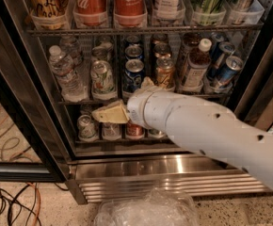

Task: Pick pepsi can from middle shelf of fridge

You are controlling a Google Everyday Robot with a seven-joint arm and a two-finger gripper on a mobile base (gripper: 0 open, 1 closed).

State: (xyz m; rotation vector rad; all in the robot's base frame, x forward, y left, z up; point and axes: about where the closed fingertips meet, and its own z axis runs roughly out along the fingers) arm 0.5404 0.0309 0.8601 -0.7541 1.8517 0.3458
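Observation:
The fridge [141, 166] stands open in front of me, with wire racks of drinks. The pepsi can [133, 74], dark blue with a silver top, stands at the front of a lane on the middle shelf [75, 101], between a pale green can [102, 76] and a gold-orange can [164, 72]. My gripper [109, 113], beige-tipped on a white arm, points left just below the front edge of the middle shelf. It sits below and left of the pepsi can, apart from it, and holds nothing I can see.
Coca-Cola and other drink cans fill the rack above. A water bottle [63, 72] stands at the left and slimmer blue cans [226, 69] at the right. Cans [87, 126] line the lower shelf. Crumpled clear plastic [146, 211] and cables [9, 197] lie on the floor.

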